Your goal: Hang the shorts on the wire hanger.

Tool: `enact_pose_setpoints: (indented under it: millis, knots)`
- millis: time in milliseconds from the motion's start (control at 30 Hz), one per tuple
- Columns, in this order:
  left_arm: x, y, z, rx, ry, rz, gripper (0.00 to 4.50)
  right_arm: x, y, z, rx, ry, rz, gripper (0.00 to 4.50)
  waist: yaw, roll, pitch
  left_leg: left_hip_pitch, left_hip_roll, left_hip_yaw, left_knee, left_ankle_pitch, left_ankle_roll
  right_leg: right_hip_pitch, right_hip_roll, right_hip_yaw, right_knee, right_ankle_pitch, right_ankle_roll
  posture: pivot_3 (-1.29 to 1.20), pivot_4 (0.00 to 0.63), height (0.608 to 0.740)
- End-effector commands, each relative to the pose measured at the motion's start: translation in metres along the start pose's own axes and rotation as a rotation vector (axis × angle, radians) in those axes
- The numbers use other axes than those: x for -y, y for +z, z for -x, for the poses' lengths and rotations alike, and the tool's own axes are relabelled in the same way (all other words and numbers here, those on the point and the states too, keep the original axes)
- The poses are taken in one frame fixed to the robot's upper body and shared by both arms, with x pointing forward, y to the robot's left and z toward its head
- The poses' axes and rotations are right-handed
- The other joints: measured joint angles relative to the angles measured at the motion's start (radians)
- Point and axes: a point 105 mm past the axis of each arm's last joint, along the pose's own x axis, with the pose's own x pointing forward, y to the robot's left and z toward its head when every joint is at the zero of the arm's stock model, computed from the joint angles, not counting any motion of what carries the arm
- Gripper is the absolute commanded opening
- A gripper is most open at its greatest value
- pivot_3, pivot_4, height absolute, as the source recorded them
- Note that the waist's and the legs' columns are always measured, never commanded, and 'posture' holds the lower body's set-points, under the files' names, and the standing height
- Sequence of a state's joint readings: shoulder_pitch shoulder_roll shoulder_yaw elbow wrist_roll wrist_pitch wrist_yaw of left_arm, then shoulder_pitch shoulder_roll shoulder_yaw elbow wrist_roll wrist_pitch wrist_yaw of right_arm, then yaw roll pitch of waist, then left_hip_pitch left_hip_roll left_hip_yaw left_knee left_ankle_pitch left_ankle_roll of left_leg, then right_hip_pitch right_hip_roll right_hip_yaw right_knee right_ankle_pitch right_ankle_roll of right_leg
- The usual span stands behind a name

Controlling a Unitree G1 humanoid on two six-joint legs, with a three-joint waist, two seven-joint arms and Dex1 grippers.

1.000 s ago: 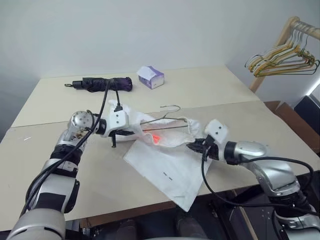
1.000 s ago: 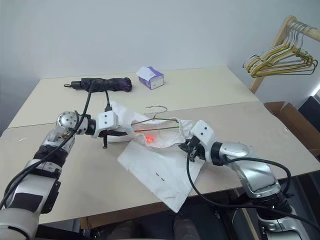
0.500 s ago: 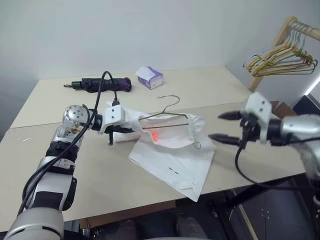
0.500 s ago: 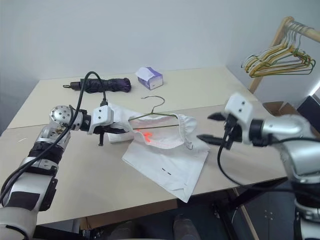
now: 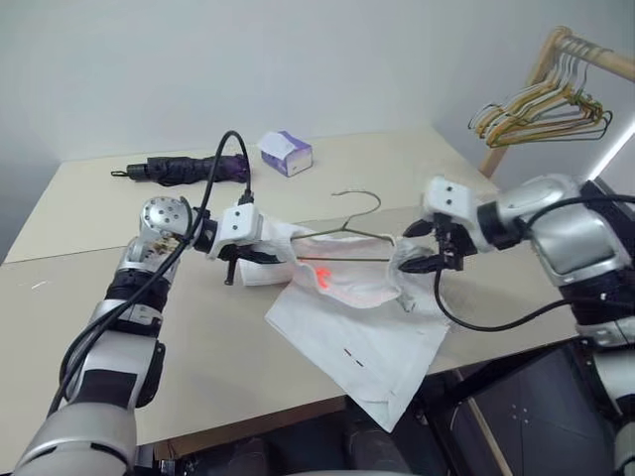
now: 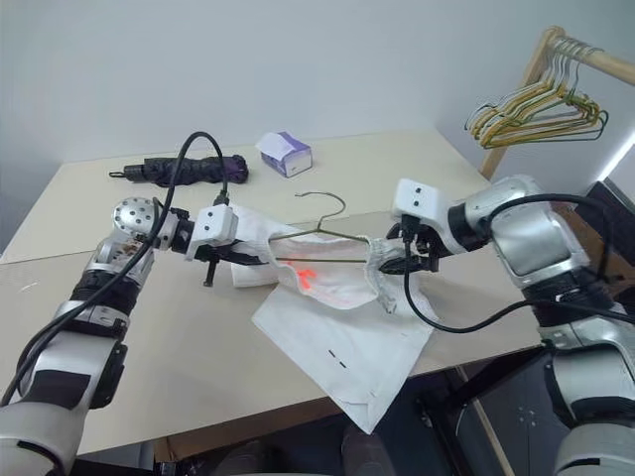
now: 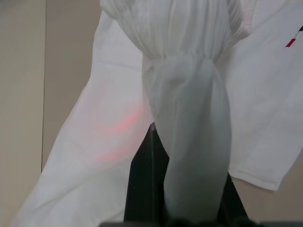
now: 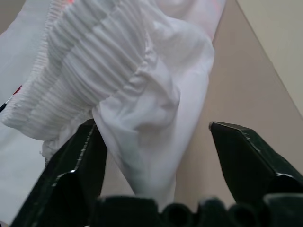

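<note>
The white shorts (image 5: 367, 327) lie on the table (image 5: 198, 337), their gathered waistband lifted off it. The wire hanger (image 5: 359, 206) has its hook up above the waistband and its wire running inside the cloth. My left gripper (image 5: 260, 255) is shut on the waistband's left end, and the bunched cloth (image 7: 189, 142) runs out from between its fingers (image 7: 144, 184). My right gripper (image 5: 415, 253) is at the waistband's right end and is open. In the right wrist view a fold of the shorts (image 8: 151, 123) hangs between the spread fingers (image 8: 246, 156), unclamped.
A folded dark umbrella (image 5: 184, 169) and a small white and purple box (image 5: 285, 152) lie at the table's far side. A wooden rack with bunched yellow and green hangers (image 5: 541, 104) stands at the right. The table's near edge runs under the shorts' hem.
My right gripper let go of the waistband's right end, swung out wide open, and has come back to that end with its jaws narrower. The left gripper lifted its end slightly. The camera shifted.
</note>
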State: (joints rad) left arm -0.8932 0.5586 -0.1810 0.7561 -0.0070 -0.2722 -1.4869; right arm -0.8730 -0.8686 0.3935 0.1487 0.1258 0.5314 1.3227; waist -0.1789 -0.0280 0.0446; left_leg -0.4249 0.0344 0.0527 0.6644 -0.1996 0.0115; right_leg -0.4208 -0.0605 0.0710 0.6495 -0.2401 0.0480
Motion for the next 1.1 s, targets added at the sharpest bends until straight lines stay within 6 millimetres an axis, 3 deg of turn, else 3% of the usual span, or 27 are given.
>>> enact_pose_setpoints:
  millis: [33,267,467,667,933,1100]
  knots:
    - [-0.013,0.019,0.007,0.035,0.033,-0.078,0.0,0.005,0.004,0.002,-0.026,0.0,0.057,2.56,0.0,0.0,0.0,0.0,0.0,0.0,0.0,0.0,0.0,0.0,0.0,0.0,0.0,0.0,0.0,-0.14,0.0,0.74]
    - [-0.013,0.021,0.008,0.041,0.032,-0.088,0.0,0.005,0.002,-0.002,-0.03,0.01,0.056,0.02,-0.001,0.0,0.0,0.001,0.0,0.0,0.0,0.0,0.0,0.0,0.0,0.0,0.001,0.0,0.0,-0.14,0.0,0.74]
    - [-0.012,0.022,0.01,0.054,0.002,-0.077,0.0,0.004,0.007,0.004,0.012,0.021,0.015,0.02,-0.002,0.0,0.0,0.001,0.0,-0.001,0.0,0.0,0.0,0.0,0.0,0.0,0.001,0.0,0.0,-0.14,0.0,0.74]
    - [-0.018,0.024,0.022,0.086,0.026,-0.041,1.76,-0.009,0.001,0.014,0.069,0.054,-0.088,0.0,-0.001,0.0,0.0,0.0,0.0,-0.001,0.0,0.0,0.0,0.0,0.0,0.0,0.002,0.0,0.0,-0.15,0.0,0.74]
    - [-0.056,0.047,0.065,0.17,0.287,-0.058,4.33,-0.033,-0.028,0.027,0.135,0.003,-0.356,0.0,0.0,0.0,0.0,0.0,0.0,-0.002,0.001,0.0,0.0,0.0,0.0,0.0,0.002,0.0,0.0,-0.15,0.0,0.74]
    - [-0.082,0.07,0.078,0.301,0.515,-0.055,4.48,-0.041,-0.051,0.036,0.17,-0.124,-0.571,0.0,0.004,0.0,0.0,0.001,0.0,-0.002,0.001,0.0,0.0,0.001,-0.001,0.0,0.002,0.0,0.001,-0.16,0.0,0.74]
